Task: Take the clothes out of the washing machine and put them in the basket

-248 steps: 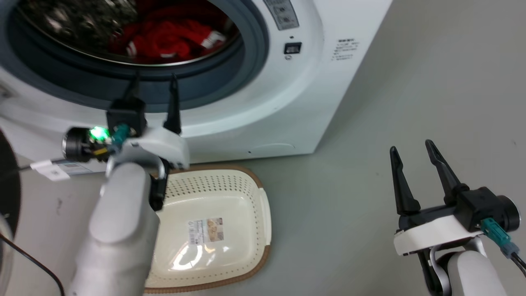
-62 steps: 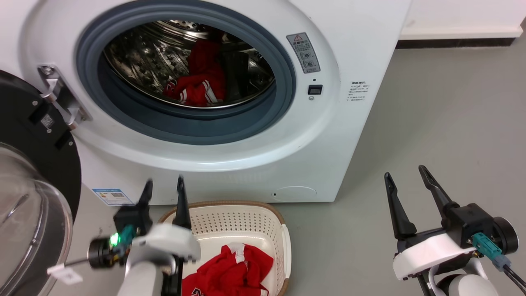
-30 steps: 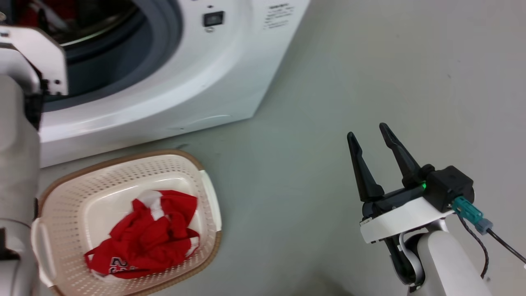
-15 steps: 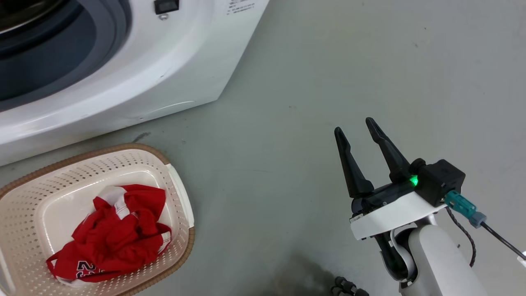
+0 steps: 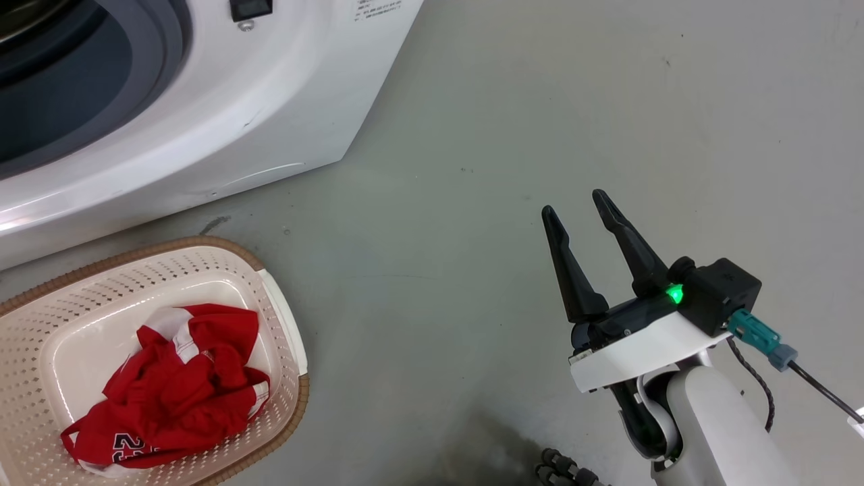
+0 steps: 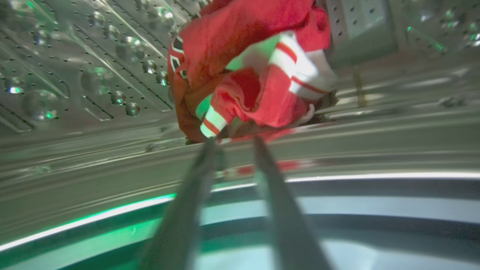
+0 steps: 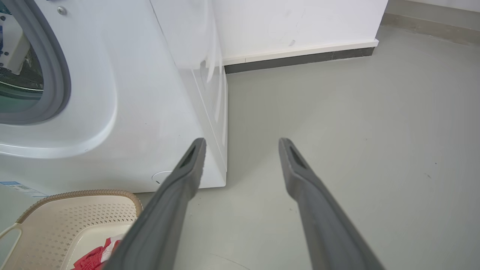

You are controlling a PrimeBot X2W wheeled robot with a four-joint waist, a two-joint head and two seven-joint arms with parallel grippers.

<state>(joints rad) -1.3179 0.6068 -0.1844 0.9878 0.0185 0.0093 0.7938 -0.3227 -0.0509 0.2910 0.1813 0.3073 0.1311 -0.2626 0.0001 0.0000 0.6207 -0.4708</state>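
Both spread apart: left gripper [image 6: 232, 140] inside the washing machine [image 6: 75, 75], right gripper [image 5: 572, 202] over grey floor [image 5: 506, 121].

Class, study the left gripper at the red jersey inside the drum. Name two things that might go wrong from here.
1. The left gripper is open, its tips just at the lower edge of the red jersey in the drum; closing there may catch only a thin fold that slips free.
2. Pulled out, the cloth may drag over the drum lip and snag.
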